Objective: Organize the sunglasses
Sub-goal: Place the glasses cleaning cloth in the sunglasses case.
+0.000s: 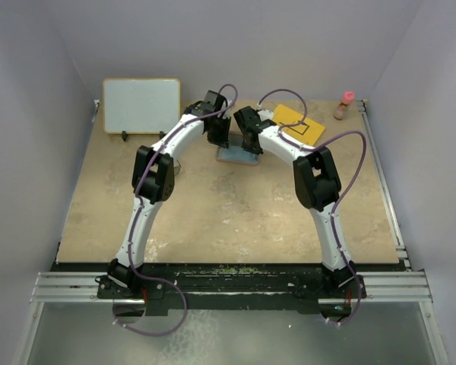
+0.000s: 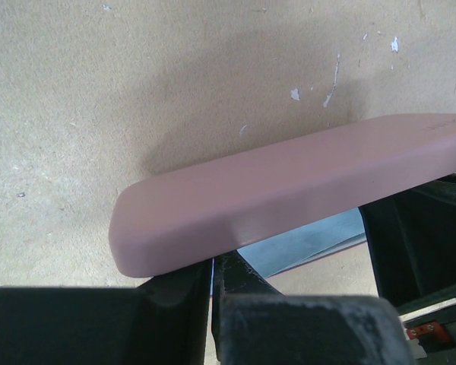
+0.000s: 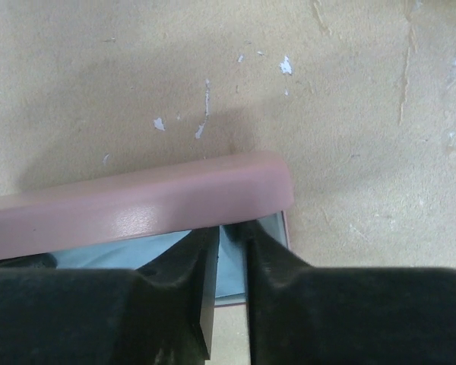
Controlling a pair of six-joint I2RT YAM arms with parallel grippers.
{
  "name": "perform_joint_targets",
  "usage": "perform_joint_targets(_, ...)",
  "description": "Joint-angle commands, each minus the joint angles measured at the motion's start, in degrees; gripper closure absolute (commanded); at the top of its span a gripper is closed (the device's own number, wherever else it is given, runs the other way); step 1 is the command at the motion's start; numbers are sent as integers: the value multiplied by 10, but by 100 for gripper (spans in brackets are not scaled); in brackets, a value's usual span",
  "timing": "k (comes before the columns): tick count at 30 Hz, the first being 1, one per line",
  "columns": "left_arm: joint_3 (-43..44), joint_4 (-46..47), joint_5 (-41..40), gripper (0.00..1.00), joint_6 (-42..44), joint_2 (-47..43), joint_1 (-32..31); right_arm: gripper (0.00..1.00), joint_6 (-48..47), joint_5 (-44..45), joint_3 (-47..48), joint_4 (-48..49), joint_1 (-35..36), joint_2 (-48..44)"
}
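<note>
**Both arms at the pink case, sunglasses beside the left arm**

From where I stand, the two arms meet over the far middle of the table [image 1: 235, 220], bent down to a pink glasses case [image 2: 289, 198] with a light blue cloth [image 2: 304, 243] showing beneath its rounded upper shell. The left gripper [image 2: 213, 268] has its fingers pressed together right at the case's near edge. I can't make out anything pinched between them. The right gripper [image 3: 232, 236] stands slightly parted at the other end of the case, with only cloth showing in the narrow gap.

The sunglasses themselves show partly in the overhead view, beside the left arm.

My guess is the step is opening the case. To do it well, lift evenly at both ends so the shell doesn't twist. Keep the cloth's edge from being caught in the fingers, and open the fingers fully before moving away so the case isn't dragged along.

The overhead camera alone shows the surroundings: a whiteboard [image 1: 140, 105] at the far left, a yellow card [image 1: 298, 124] and a small pink-capped bottle [image 1: 344, 106] at the far right. It hides the fingertips behind the wrists. Only the wrist cameras show how the jaws stand.
</note>
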Motion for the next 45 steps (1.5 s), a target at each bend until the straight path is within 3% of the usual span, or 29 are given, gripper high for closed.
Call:
perform_joint_targets(1,25,21,-9,96,7,-1,8,73,6,29,-6,16,-4,-17)
perform_joint_targets(3,24,21,-10,96,6,0,8,69,4,26,-6,22,-4,-17)
perform_joint_targets(22,17,24,-8,97,10,4,10,66,-1,45,-89,107,-4,-103)
perform_joint_targets(28,11,25,-6,96,10,6,10,61,-26,40,-101,143,-4,-133)
perform_joint_targets(32,12,21,-10,86,11,8,9,63,-29,24,-107,140,-4,-142)
perform_joint_targets(41,9,20,-18,83,19,-2,12,67,-7,-1,-192,165,-4,-194)
perform_joint_targets(43,4,19,-23,74,25,-7,13,68,-4,-2,-208,164,-4,-203)
perform_joint_targets(45,-3,19,-20,58,33,-13,14,67,0,-3,-226,166,-4,-214)
